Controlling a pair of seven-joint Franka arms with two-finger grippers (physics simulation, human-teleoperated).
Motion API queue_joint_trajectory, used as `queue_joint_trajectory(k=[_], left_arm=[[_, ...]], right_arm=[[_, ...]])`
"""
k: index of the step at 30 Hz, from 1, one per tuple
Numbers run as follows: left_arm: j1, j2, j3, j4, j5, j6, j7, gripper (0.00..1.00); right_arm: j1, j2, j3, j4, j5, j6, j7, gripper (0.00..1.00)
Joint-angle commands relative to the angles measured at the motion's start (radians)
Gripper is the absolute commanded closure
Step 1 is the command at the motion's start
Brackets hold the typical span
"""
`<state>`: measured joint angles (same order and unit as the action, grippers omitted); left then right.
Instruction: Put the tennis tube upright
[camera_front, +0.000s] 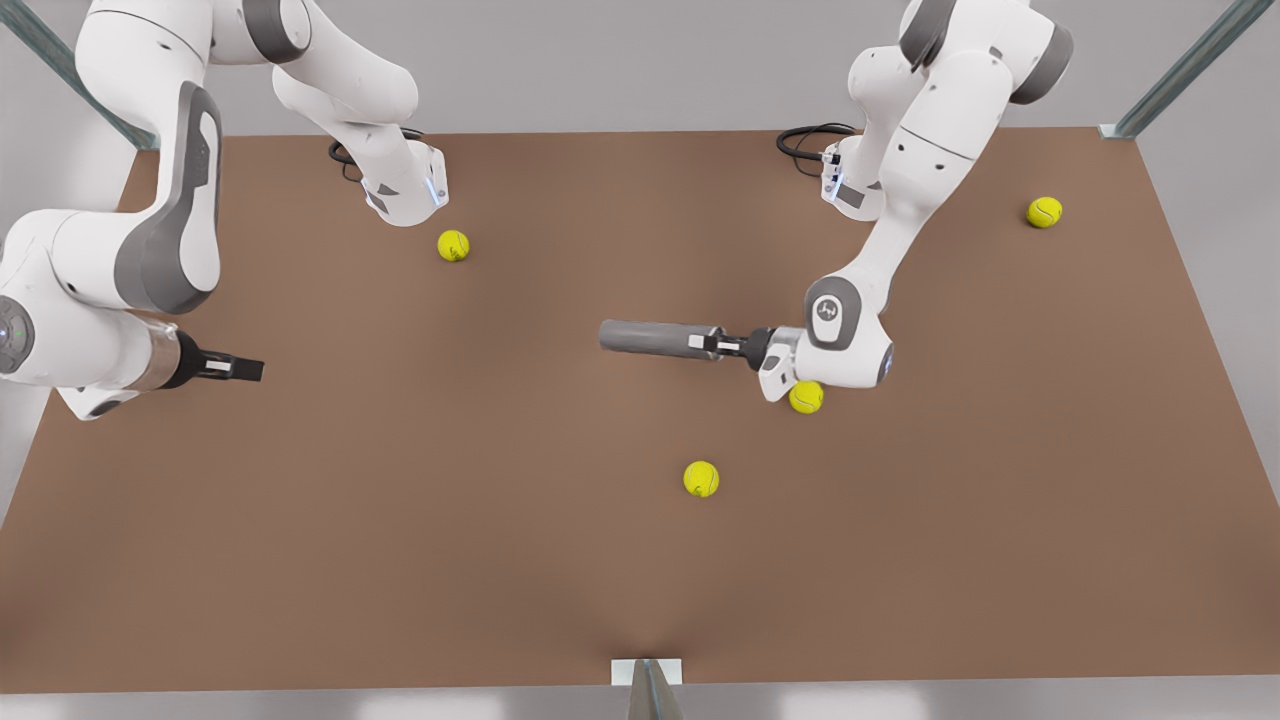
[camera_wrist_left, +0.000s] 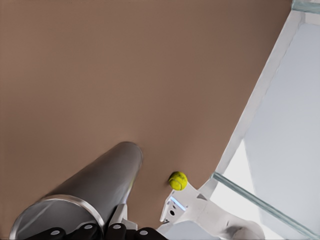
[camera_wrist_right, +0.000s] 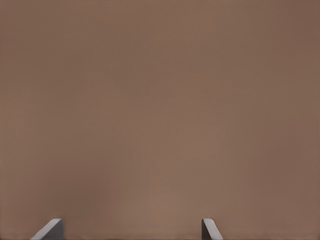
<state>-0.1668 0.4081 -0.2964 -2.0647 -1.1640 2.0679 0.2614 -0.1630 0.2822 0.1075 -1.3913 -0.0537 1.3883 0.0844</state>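
Nearest the front camera lies a yellow tennis ball (camera_front: 701, 478) on the brown table (camera_front: 400, 560), below and short of the working hand. That hand is the left gripper (camera_front: 712, 344), on the front view's right: its fingers are closed around the rimmed end of the tennis tube (camera_front: 660, 338), and in its wrist view the tube (camera_wrist_left: 90, 192) runs straight out from between the fingers, the silvery rim close to them. The tube lies roughly level, pointing away from the hand toward the middle of the table; whether it rests on the surface or is lifted just clear I cannot tell. A second ball (camera_front: 806, 397) sits just under the wrist.

The right gripper (camera_front: 240, 368), on the front view's left, waits well apart from the tube, its fingers (camera_wrist_right: 50, 231) spread wide over bare table, holding nothing.

So the grasp looks done. What is left, I judge, is the whole turning: tip the tube vertical, stand it on its end, let go.
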Motion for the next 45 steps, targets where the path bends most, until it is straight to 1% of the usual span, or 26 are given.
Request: queue_joint_trajectory(k=[1, 3, 5, 7, 9, 12, 15, 18, 19, 20, 23, 25, 28, 30, 37, 40, 45], left_arm=[[0.001, -0.006, 0.0, 0.0, 0.047, 0.0, -0.007, 0.79], [0.001, -0.029, 0.005, 0.0, 0.052, 0.0, -0.03, 0.79], [0.003, -0.054, 0.016, 0.002, 0.139, 0.0, -0.088, 0.79], [0.003, -0.064, 0.032, 0.002, 0.142, 0.0, -0.091, 0.79], [0.007, -0.092, 0.054, 0.002, 0.198, 0.0, -0.094, 0.79], [0.009, -0.14, 0.059, 0.0, 0.231, -0.008, -0.16, 0.79], [0.009, -0.201, 0.063, 0.002, 0.328, -0.008, -0.235, 0.79], [0.01, -0.249, 0.103, 0.003, 0.458, -0.008, -0.269, 0.79], [0.01, -0.256, 0.123, 0.003, 0.468, -0.008, -0.266, 0.79], [0.024, -0.272, 0.126, 0.003, 0.529, -0.008, -0.274, 0.79], [0.049, -0.341, 0.128, 0.006, 0.629, -0.035, -0.334, 0.79], [0.073, -0.387, 0.143, 0.006, 0.638, -0.055, -0.332, 0.79], [0.125, -0.449, 0.164, 0.011, 0.713, -0.081, -0.332, 0.79], [0.145, -0.448, 0.184, 0.086, 0.799, -0.147, -0.332, 0.79], [0.17, -0.433, 0.187, 0.094, 0.974, -0.144, -0.335, 0.79], [0.155, -0.384, 0.183, 0.094, 1.06, -0.135, -0.335, 0.79], [0.156, -0.354, 0.183, 0.094, 1.097, -0.127, -0.335, 0.79]], right_arm=[[0.0, 0.0, 0.001, -0.002, -0.002, 0.0, 0.0, 0.0], [-0.001, 0.0, 0.0, 0.0, -0.002, 0.0, 0.0, 0.0], [-0.001, 0.0, 0.0, 0.0, -0.002, 0.0, 0.0, 0.0], [-0.001, 0.0, 0.001, 0.0, -0.002, 0.0, 0.0, 0.0], [0.0, 0.0, 0.001, 0.002, -0.002, 0.0, 0.0, 0.0], [0.0, 0.0, 0.001, 0.003, -0.002, 0.002, -0.002, 0.0], [0.003, 0.0, 0.001, 0.002, -0.005, 0.0, 0.0, 0.0], [0.003, 0.002, 0.001, 0.002, -0.008, 0.0, 0.0, 0.0], [0.003, 0.002, 0.001, 0.0, -0.015, 0.0, -0.002, 0.0], [0.003, 0.002, 0.001, -0.003, -0.015, -0.003, -0.002, 0.0], [0.005, 0.002, 0.001, -0.003, -0.012, -0.014, -0.002, 0.0], [0.005, 0.002, 0.001, -0.003, -0.012, -0.014, -0.002, 0.0], [0.003, 0.002, 0.001, -0.003, -0.012, -0.014, -0.002, 0.0], [0.003, 0.002, 0.001, -0.003, -0.012, -0.014, -0.003, 0.0], [0.003, 0.003, 0.0, 0.0, -0.015, -0.014, -0.003, 0.0], [-0.003, 0.003, 0.001, 0.002, -0.015, -0.015, -0.005, 0.0], [0.0, 0.003, 0.0, 0.0, -0.021, -0.026, -0.005, 0.0]])
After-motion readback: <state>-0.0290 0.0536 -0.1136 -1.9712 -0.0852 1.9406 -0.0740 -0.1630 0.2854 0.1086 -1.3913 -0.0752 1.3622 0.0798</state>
